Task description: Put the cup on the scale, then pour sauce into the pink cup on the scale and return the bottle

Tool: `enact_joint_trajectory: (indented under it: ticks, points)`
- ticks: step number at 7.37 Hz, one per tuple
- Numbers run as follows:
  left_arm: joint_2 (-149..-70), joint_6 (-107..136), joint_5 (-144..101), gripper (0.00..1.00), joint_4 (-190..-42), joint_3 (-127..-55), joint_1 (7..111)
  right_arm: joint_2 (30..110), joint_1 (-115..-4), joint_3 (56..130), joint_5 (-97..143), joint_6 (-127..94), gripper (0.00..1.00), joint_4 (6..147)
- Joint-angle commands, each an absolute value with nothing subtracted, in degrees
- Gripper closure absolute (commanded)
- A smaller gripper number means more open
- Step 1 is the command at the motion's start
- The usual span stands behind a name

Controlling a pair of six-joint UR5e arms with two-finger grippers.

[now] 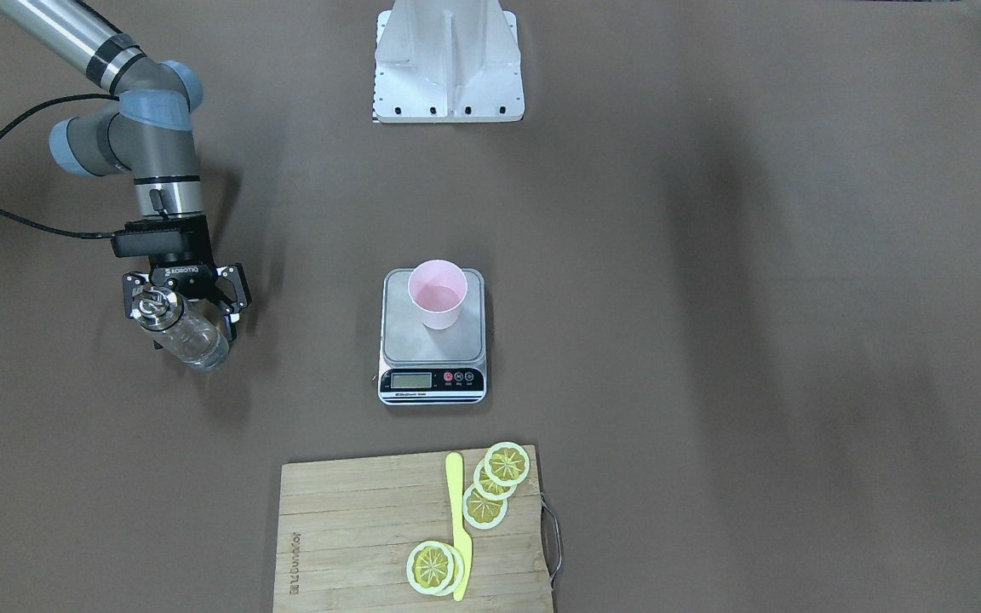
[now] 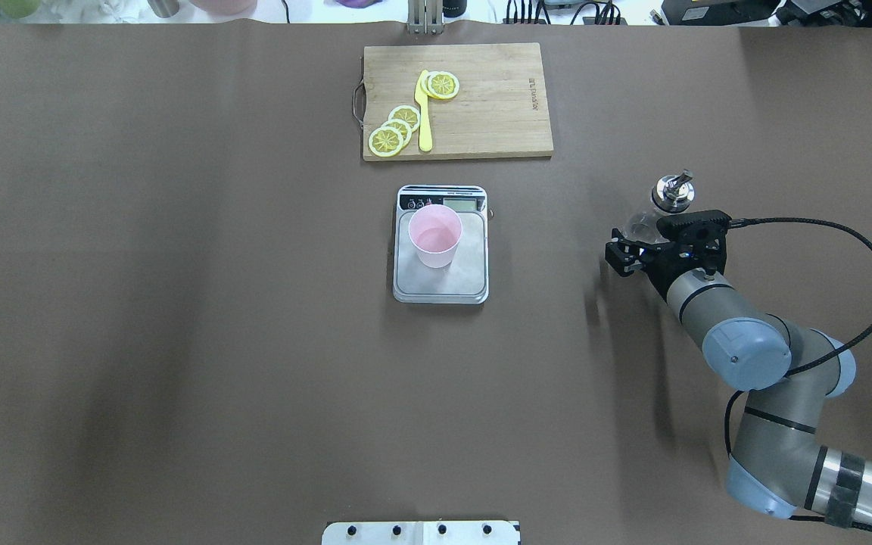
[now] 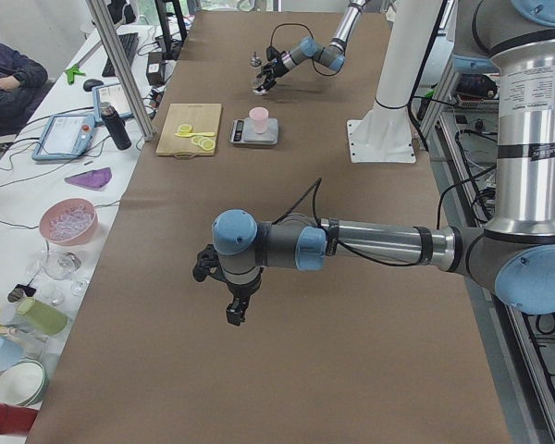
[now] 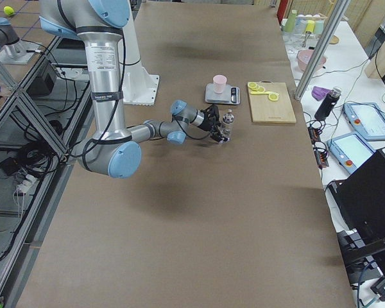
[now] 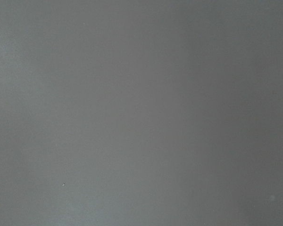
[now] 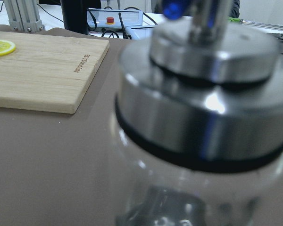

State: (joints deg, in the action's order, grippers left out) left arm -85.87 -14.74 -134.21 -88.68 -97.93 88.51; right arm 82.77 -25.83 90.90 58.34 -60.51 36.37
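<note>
I'm seeing the brown worktop (image 2: 179, 341) carrying the bamboo cutting board (image 2: 496, 113) at 12 o'clock, with the scale (image 2: 441, 284) just below it bearing the pink cup (image 2: 435, 236). At 3 o'clock the right tool (image 2: 644, 246) is open around the glass bottle (image 2: 669, 198). The left tool (image 3: 224, 287) is hanging over bare worktop; it is open.
</note>
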Motion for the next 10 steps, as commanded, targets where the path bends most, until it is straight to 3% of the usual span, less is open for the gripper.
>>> enact_joint_trajectory:
  ticks: [1, 5, 8, 10]
  points:
    - [-85.9, -14.7, -134.2, 0.02, -88.7, -97.9, 88.5, 83.5, -25.1, 92.8, 58.0, -60.7, 0.00, 36.3]
    - [-85.9, -14.7, -134.2, 0.02, -88.7, -98.2, 88.5, 95.1, -18.4, 105.9, 54.3, -61.9, 0.00, 36.4]
    - [-85.9, -14.7, -134.2, 0.02, -88.7, -98.2, 88.5, 98.3, -17.5, 106.7, 54.2, -62.9, 0.00, 36.6]
    - [-85.9, -14.7, -134.3, 0.02, -88.7, -98.3, 88.5, 98.2, -25.7, 106.1, 65.0, -61.1, 0.00, 37.0]
